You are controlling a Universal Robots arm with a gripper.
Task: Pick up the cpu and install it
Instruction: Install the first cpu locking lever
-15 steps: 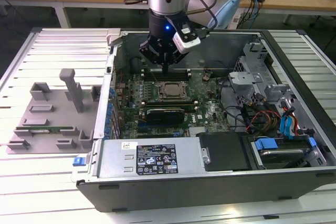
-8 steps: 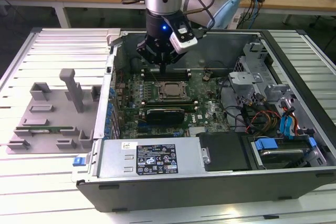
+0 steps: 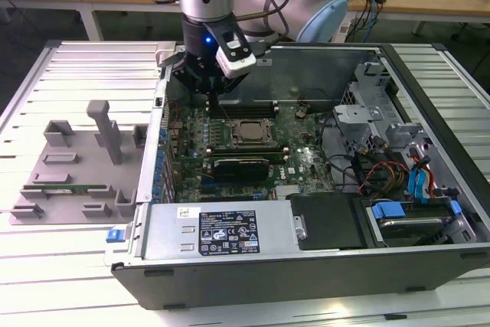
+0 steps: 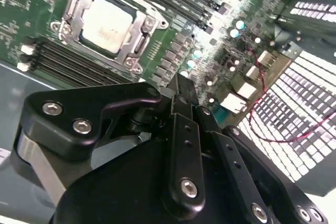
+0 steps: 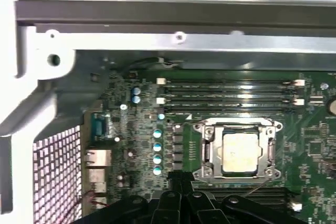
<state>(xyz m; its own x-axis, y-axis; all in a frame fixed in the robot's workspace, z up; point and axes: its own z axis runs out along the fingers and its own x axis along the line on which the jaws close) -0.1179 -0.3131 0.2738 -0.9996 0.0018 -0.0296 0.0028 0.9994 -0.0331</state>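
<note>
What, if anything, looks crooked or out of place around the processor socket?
The socket's thin metal lever is unlatched, slanting out over the memory slots. The processor chip lies flat and square inside its socket frame, edges parallel to it, and the memory slots beside it look straight. The gripper hangs over the board with its jaws closed on nothing.

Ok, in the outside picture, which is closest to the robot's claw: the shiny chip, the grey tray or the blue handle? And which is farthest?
In the exterior view, counting from the gripper:
1. The cpu: inside the computer case, right by the gripper.
2. The grey tray: outside the case, at the exterior view's left.
3. The blue handle: in the case's corner, at the exterior view's right.
</note>
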